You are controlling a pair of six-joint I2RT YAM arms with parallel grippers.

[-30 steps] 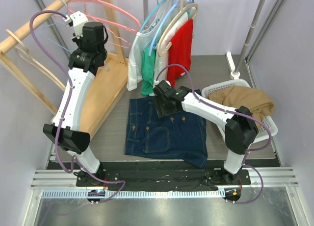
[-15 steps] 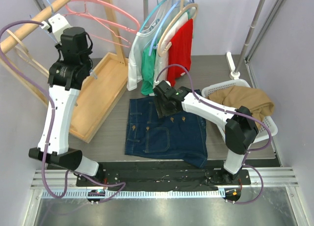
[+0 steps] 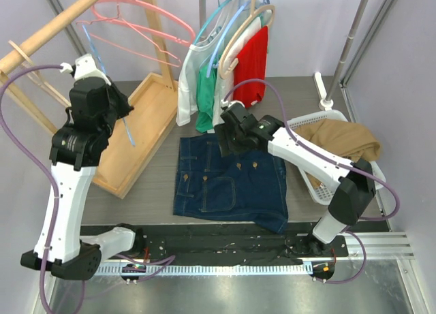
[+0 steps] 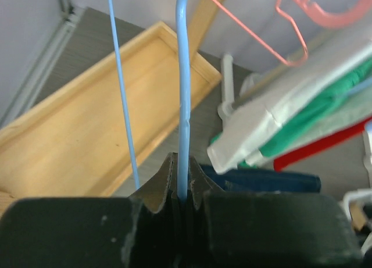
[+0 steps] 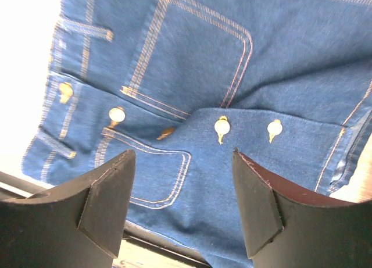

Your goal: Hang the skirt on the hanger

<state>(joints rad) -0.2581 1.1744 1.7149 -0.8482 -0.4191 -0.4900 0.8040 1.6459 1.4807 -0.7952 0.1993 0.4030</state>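
From the top external camera, the left arm stands raised on the left, and the left gripper [image 3: 114,104] is clamped on a blue hanger [image 3: 128,133] held out over the wooden tray [image 3: 151,116] of a slanted rack, near the pink hangers [image 3: 139,21] on the rack's bar. The denim skirt [image 3: 231,184] lies flat on the table between the two arms, apart from the hanger. The right gripper [image 3: 227,135] sits over the skirt's far edge with its jaws spread; whether it touches the cloth cannot be told from here. Behind it hang white, green and red shirts [image 3: 228,75], and to the right a basket [image 3: 373,179] holds a brown garment [image 3: 340,138]. In the left wrist view, the two fingers [image 4: 165,181] are pressed shut on the thick blue wire of the hanger, with a thinner blue wire running up just beside it and the tray beyond. In the right wrist view, the fingers [image 5: 107,201] stand wide apart with nothing between them, above the skirt's front with its row of buttons [image 5: 222,127] and a stitched pocket [image 5: 192,64].
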